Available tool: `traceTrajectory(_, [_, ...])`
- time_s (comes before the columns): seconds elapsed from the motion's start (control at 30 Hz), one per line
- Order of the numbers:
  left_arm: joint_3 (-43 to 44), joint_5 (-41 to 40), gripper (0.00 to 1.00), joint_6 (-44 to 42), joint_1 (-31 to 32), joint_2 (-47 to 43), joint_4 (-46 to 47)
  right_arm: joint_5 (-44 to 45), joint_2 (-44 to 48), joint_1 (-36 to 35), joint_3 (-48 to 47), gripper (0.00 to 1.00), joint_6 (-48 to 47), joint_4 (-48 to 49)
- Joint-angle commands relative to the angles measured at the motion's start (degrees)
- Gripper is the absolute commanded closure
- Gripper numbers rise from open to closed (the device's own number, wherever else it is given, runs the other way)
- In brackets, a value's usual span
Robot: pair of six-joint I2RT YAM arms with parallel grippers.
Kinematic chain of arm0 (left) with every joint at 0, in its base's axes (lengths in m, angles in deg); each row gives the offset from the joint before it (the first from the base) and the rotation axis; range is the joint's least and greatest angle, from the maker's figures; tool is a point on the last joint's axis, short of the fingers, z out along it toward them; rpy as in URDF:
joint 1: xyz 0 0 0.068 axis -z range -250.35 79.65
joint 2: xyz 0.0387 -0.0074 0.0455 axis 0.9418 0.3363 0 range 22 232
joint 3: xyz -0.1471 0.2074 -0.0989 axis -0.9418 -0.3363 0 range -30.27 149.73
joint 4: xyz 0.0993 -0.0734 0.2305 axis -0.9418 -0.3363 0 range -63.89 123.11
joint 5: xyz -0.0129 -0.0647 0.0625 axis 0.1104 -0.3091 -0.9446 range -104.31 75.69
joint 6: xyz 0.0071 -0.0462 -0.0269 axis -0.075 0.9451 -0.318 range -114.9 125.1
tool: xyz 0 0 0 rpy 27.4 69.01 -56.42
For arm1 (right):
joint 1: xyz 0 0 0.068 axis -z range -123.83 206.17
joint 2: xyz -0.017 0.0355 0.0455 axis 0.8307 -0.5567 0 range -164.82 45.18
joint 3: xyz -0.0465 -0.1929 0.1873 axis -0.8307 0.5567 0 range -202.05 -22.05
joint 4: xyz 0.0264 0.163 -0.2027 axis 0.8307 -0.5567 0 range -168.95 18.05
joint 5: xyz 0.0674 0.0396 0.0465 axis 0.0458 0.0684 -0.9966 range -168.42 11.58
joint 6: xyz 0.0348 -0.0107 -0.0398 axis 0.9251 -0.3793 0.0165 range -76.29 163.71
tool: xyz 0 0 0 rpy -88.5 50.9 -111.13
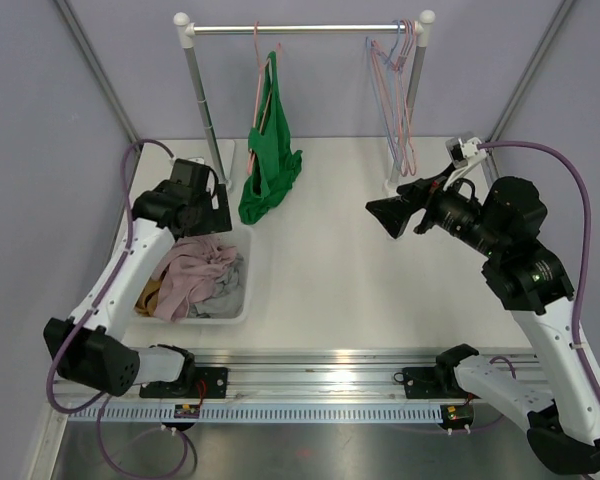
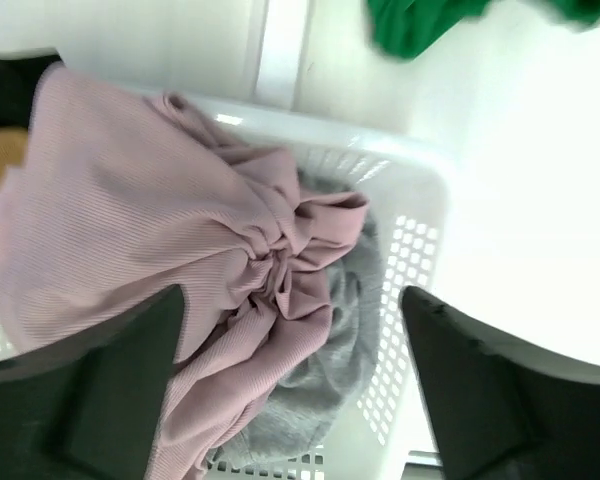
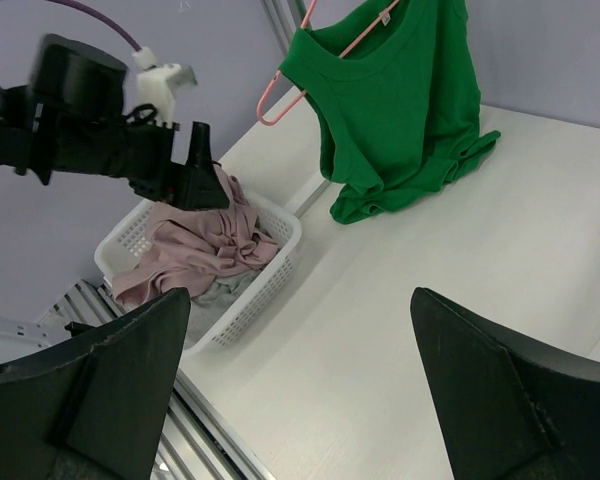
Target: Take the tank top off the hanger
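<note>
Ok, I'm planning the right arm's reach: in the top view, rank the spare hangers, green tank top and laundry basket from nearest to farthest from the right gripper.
1. Spare hangers, at the rail's right end, just behind the right gripper.
2. Green tank top, hanging left of centre.
3. Laundry basket, far left.

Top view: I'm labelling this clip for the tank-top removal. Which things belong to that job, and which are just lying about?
Job: green tank top, pink hanger carrying it, rail.
Lying about: white basket, pink garment and grey garment in it, spare hangers at the rail's right end.
</note>
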Motion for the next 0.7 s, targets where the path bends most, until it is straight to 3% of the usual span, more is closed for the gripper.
traceTrajectory(0.0, [2.2, 5.6, 0.01, 0.3, 0.0, -5.1, 2.7, -0.3, -1.2, -0.2, -1.9, 0.01, 0.5, 1.6])
traceTrajectory(0.17, [2.6, 10.2, 0.01, -2.3, 2.6, -11.9, 7.6, 0.8, -1.4, -0.2, -0.8, 0.01, 2.4, 3.0])
traceTrajectory(0.47, [2.5, 14.8, 0.01, -1.5, 5.6, -22.0, 12.8, -4.9, -4.9, -0.2, 1.7, 0.01, 11.5, 13.2])
traceTrajectory(0.67, [-1.9, 10.2, 0.01, -2.5, 6.0, -32.0, 13.1, -3.1, -16.6, -2.7, -4.7, 0.01, 14.1, 16.9])
